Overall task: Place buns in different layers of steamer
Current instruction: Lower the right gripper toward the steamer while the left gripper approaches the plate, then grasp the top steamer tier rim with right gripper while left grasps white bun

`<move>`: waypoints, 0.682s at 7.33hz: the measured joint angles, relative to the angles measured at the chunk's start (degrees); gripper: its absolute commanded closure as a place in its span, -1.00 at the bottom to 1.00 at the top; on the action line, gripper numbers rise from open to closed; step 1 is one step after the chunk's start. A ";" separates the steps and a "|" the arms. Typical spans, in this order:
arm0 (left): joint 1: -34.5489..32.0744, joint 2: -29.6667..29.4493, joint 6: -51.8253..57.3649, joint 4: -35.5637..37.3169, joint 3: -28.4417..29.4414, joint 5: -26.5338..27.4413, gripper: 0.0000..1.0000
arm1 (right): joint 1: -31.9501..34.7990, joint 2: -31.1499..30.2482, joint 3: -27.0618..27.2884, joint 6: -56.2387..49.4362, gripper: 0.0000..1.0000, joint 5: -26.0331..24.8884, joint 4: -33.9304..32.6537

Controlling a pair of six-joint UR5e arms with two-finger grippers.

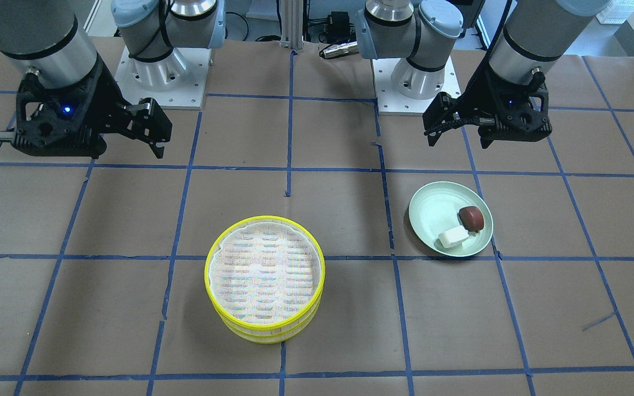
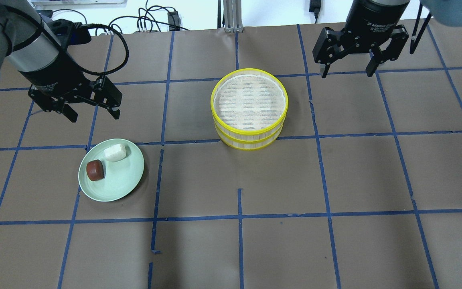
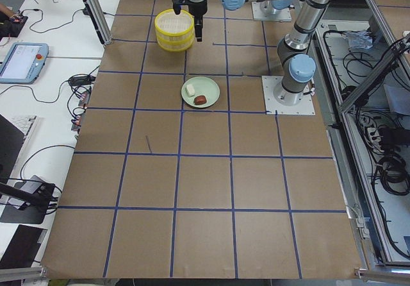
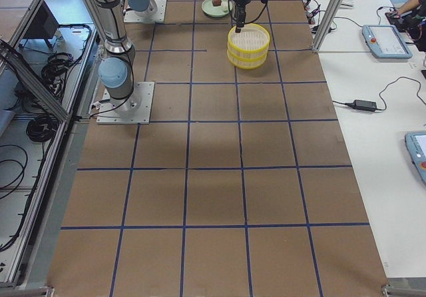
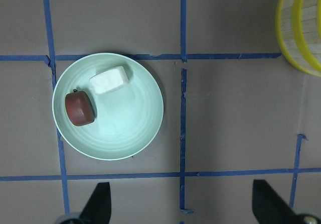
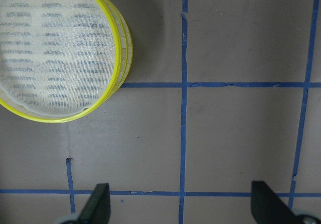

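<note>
Brown taped table [image 2: 279, 180]: white bun [image 2: 116, 153], brown bun [image 2: 95, 170] on plate [image 2: 122, 180]; left gripper [image 2: 94, 117], "Adaptive"-labelled right gripper [image 2: 346, 74] wide.

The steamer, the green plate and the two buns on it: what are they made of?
The steamer looks like pale slatted bamboo or wood with bright yellow, probably plastic, rims and a white mesh-like liner. The plate is smooth with a soft sheen: plastic or glazed ceramic, unclear. The white bun looks matte, the brown bun smooth and shiny; possibly toy food.

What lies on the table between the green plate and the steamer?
Nothing: in the overhead view, only bare brown table cover with blue tape lines separates the plate and the steamer.
</note>
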 measured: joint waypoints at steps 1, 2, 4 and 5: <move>0.40 -0.06 0.37 -0.04 -0.85 0.13 -1.00 | 1.30 2.40 0.44 0.94 -0.99 -0.30 -4.33; 1.23 -0.49 0.53 0.97 -2.56 0.19 -1.00 | 2.64 5.43 0.71 1.44 -0.99 -0.32 -8.05; 2.49 -2.87 1.59 7.91 -6.97 1.42 -1.00 | 3.58 11.82 0.90 2.66 -0.99 0.31 -15.38; 2.72 -4.87 3.70 12.10 -8.72 3.20 -1.00 | 3.75 13.55 1.11 3.76 -0.99 0.88 -17.32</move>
